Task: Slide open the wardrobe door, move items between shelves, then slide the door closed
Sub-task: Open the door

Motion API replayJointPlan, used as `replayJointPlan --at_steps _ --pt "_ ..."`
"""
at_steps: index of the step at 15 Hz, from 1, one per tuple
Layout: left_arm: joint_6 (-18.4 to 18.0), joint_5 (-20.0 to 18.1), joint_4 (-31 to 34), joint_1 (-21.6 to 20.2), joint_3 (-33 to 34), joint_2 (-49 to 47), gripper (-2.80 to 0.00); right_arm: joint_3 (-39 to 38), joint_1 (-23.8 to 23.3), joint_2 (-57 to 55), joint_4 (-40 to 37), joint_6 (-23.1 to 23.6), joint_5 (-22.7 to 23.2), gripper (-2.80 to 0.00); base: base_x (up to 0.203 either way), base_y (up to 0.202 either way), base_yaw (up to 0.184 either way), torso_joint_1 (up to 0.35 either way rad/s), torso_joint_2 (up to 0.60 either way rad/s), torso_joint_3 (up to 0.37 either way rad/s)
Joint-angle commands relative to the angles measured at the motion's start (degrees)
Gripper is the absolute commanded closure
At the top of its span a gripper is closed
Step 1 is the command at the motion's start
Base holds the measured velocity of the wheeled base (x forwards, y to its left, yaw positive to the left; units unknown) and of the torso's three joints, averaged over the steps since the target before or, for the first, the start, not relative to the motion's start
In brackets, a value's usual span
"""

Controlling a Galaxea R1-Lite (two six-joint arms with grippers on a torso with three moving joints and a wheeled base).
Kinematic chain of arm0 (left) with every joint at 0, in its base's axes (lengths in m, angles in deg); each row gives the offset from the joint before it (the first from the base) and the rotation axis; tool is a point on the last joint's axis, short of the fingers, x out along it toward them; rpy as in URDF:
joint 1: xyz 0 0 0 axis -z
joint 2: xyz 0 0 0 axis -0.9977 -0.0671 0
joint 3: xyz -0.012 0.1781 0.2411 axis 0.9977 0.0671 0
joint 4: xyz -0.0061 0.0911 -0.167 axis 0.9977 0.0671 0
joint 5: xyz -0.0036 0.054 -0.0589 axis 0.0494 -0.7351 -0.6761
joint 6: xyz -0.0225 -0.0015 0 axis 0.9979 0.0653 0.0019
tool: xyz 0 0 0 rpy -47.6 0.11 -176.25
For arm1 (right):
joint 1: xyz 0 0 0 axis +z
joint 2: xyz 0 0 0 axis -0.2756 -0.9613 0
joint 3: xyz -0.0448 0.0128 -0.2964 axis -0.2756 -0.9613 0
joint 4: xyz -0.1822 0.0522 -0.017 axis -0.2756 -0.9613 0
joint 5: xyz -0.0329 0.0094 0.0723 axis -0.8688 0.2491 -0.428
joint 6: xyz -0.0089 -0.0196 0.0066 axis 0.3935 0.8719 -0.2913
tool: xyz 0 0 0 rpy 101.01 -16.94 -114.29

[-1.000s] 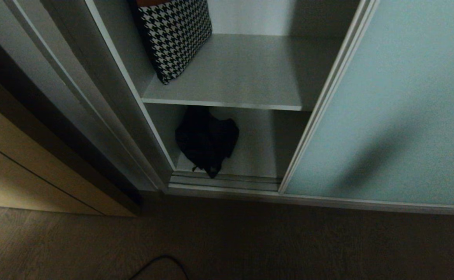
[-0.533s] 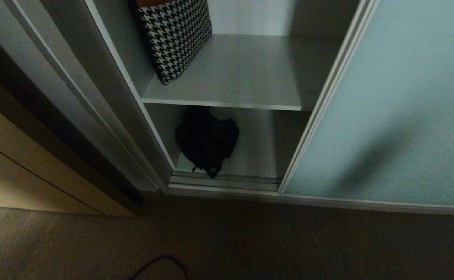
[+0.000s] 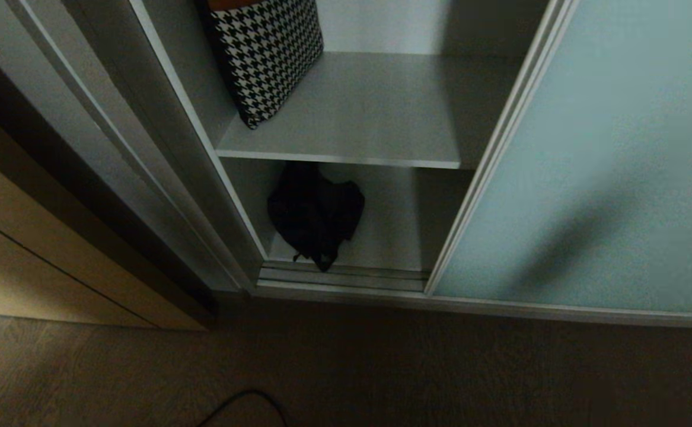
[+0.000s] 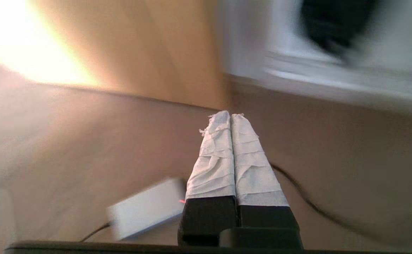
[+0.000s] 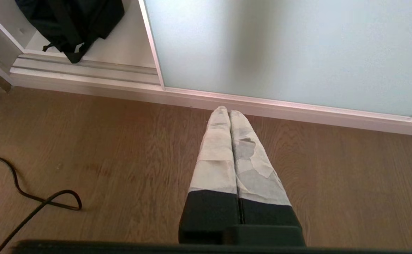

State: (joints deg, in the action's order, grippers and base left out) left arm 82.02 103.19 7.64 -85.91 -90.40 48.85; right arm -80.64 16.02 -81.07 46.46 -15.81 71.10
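The sliding wardrobe door [image 3: 589, 166] stands slid to the right, leaving the shelves open. A houndstooth cushion [image 3: 265, 56] leans on the upper shelf [image 3: 369, 118]. The black fabric bundle [image 3: 315, 216] lies on the bottom shelf [image 3: 387, 237], by the door track. The left gripper [image 4: 230, 116] and right gripper [image 5: 226, 110] hang over the wooden floor [image 5: 121, 158], jaws pressed together, holding nothing.

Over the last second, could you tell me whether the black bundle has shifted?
No. The black bundle lies where it did on the lower shelf, its tip just behind the door track.
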Motion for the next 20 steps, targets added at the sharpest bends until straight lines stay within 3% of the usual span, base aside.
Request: replayJointPlan --at_steps 1,2,3,15,17,20 --pt "-0.4 -10.9 4.7 -0.3 -1.1 4.3 0.00 0.0 0.0 -0.1 0.0 0.0 0.0 0.00 0.000 0.000 0.000 0.000 0.00 0.000" --pt "-1.5 -15.0 6.1 -0.3 -0.2 4.5 0.00 0.0 0.0 -0.1 0.0 0.0 0.0 0.00 0.000 0.000 0.000 0.000 0.00 0.000" --pt "-2.6 -15.5 6.8 -0.3 0.0 4.6 0.00 0.0 0.0 -0.1 0.0 0.0 0.0 0.00 0.000 0.000 0.000 0.000 0.00 0.000" --pt "1.2 -14.6 5.7 -0.2 0.3 4.6 0.00 0.4 0.0 0.1 0.9 1.8 0.6 0.00 0.000 0.000 0.000 0.000 0.00 0.000" --pt "1.3 -14.6 5.8 -0.3 0.3 4.6 0.00 7.3 0.0 0.0 -0.1 0.4 3.6 0.00 0.000 0.000 0.000 0.000 0.00 0.000" --pt "1.3 -14.6 5.8 -0.3 0.3 4.6 0.00 22.7 0.0 -2.0 -8.0 -2.3 12.0 0.00 0.000 0.000 0.000 0.000 0.00 0.000"
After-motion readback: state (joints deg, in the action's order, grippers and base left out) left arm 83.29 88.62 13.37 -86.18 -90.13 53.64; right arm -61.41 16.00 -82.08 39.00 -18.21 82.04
